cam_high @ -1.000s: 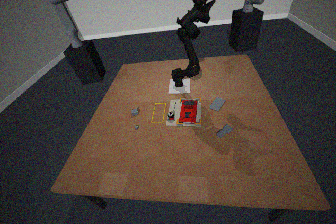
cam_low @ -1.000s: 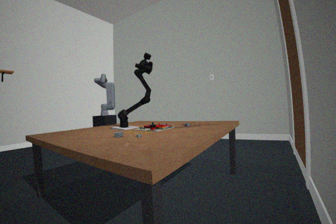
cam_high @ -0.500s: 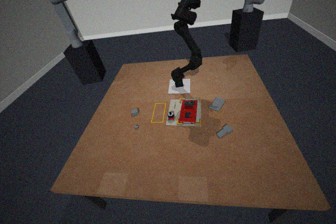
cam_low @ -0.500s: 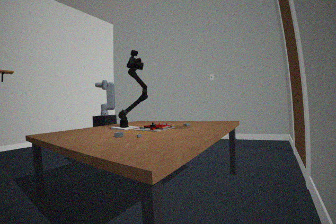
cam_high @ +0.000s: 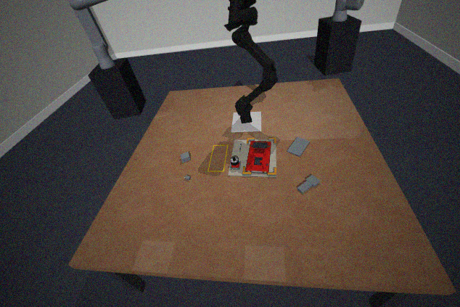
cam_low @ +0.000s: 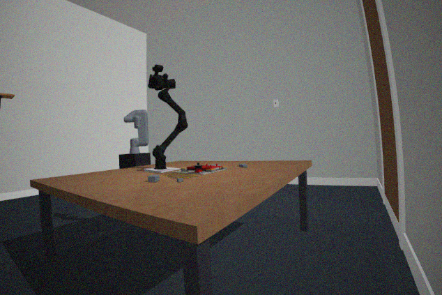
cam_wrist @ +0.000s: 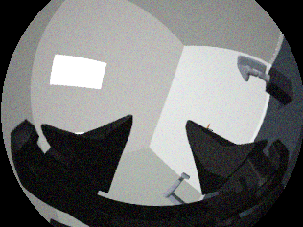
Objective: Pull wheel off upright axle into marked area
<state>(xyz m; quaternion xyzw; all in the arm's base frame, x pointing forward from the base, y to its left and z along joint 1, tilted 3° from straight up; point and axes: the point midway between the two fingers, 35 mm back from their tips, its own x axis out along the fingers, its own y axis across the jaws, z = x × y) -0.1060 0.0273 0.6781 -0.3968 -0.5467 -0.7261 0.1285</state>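
Wheel (cam_high: 234, 160) sits on its upright axle on the grey board (cam_high: 234, 173), just left of the red block (cam_high: 258, 156) that lies in the board's orange-cornered frame. You can see the yellow marked area (cam_high: 218, 158) beside the board on the table (cam_high: 260, 228), with nothing inside it. Your gripper (cam_wrist: 159, 136) is high up, far above the table, pointing at the walls. Its 2 fingers are apart and hold nothing.

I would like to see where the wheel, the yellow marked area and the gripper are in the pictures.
wheel (cam_high: 234, 161): top view, on its dark top face.
yellow marked area (cam_high: 218, 158): top view, on the table surface inside the outline.
gripper (cam_wrist: 159, 128): wrist view, midway between the two fingertips.
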